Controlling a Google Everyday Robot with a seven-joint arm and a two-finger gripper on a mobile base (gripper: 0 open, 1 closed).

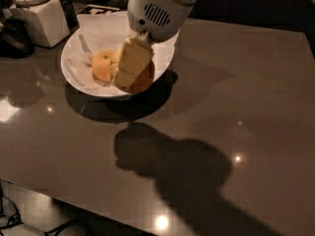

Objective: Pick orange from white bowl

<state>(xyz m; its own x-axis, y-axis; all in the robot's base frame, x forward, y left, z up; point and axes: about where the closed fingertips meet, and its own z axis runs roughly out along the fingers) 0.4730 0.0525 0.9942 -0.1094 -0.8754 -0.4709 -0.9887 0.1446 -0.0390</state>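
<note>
The white bowl stands at the back left of the dark table, lined with crumpled white paper. My gripper hangs over the bowl's right half. One pale finger stands in front of the deep-coloured orange, and the gripper is shut on the orange just above the bowl's right rim. The other finger is hidden behind the fruit. A paler yellow-orange fruit lies in the bowl to the left of the gripper.
A white square container with a jar on top stands at the back left, with a dark object beside it. The glossy table stretches to the right and front, and its front edge runs along the bottom left.
</note>
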